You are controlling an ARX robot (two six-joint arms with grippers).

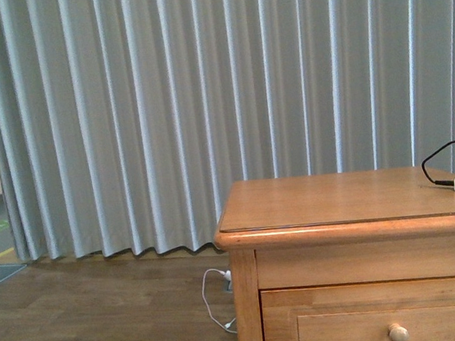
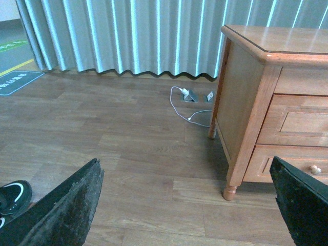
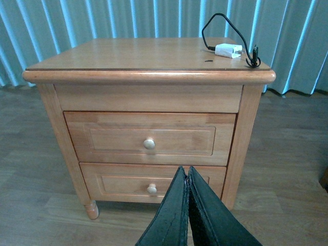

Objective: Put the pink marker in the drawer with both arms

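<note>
Drawer [image 3: 149, 141] closed; right fingers [image 3: 174, 212] pressed together before it.

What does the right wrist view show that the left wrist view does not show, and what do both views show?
Only the right wrist view shows the white adapter with its black cable on the cabinet top, the upper drawer's knob, and the right pincer, shut with nothing in it.

Only the left wrist view shows the white cable on the floor, a black shoe, and the left pincer, wide open.

Both show the wooden cabinet, both drawers, the curtain and the wood floor. Neither shows the pink marker.
</note>
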